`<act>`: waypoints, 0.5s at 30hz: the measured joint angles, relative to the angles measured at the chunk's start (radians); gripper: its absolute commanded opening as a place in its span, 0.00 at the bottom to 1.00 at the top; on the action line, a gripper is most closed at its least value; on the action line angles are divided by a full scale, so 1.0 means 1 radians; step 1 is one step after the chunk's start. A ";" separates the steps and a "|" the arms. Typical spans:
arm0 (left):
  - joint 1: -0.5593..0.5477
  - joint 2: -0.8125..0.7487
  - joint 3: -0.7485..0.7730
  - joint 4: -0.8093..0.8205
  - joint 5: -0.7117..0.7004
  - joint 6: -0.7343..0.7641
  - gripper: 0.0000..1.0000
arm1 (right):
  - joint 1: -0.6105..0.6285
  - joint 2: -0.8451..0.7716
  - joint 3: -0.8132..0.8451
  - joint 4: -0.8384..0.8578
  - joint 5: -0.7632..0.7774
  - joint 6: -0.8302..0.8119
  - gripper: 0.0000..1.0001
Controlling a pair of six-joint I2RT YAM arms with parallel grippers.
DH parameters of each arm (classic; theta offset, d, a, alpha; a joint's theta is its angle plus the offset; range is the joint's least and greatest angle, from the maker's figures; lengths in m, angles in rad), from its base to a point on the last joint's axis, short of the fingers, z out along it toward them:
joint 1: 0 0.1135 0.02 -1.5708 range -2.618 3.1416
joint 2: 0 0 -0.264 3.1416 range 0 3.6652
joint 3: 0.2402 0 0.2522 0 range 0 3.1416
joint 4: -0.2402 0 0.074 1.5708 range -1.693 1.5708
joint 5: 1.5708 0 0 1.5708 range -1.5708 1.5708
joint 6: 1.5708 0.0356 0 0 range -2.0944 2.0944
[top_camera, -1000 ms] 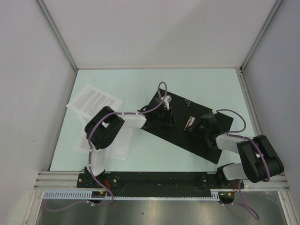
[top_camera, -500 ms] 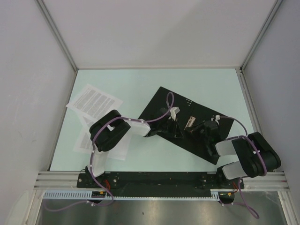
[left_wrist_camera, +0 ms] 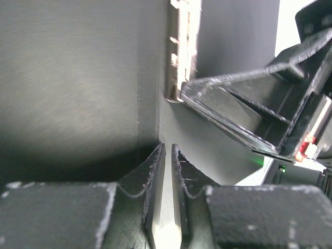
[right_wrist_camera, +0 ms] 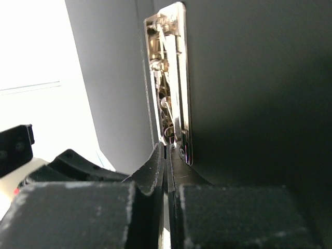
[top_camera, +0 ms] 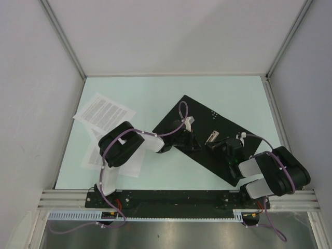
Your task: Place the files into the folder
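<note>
The files (top_camera: 104, 111) lie well left of the clip (top_camera: 212, 136) on the open folder (top_camera: 220, 118), long edges slanted, nearer the left gripper (left_wrist_camera: 167, 150), whose jaws stand a sliver apart on nothing just left of the clip, with the right gripper (right_wrist_camera: 166, 150) pinched together at its near end.

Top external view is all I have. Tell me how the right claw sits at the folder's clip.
Observer: In the right wrist view, the right claw is shut, with its tips right beside the near end of the metal clip.
Operator: Now report the other arm.
Observer: In the left wrist view, the left claw shows a thin slit between its fingers. It is over the black inside of the folder, short of the clip.
</note>
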 measured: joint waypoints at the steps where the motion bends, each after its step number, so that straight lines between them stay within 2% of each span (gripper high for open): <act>1: 0.002 0.000 0.000 0.003 -0.004 0.001 0.23 | -0.004 -0.006 -0.009 0.005 -0.003 0.002 0.00; 7: 0.008 0.001 0.000 0.023 0.026 0.009 0.25 | -0.035 0.023 0.000 0.026 -0.066 -0.034 0.00; 15: 0.016 -0.014 -0.005 0.011 0.002 0.021 0.31 | -0.060 0.131 0.275 -0.198 -0.177 -0.262 0.00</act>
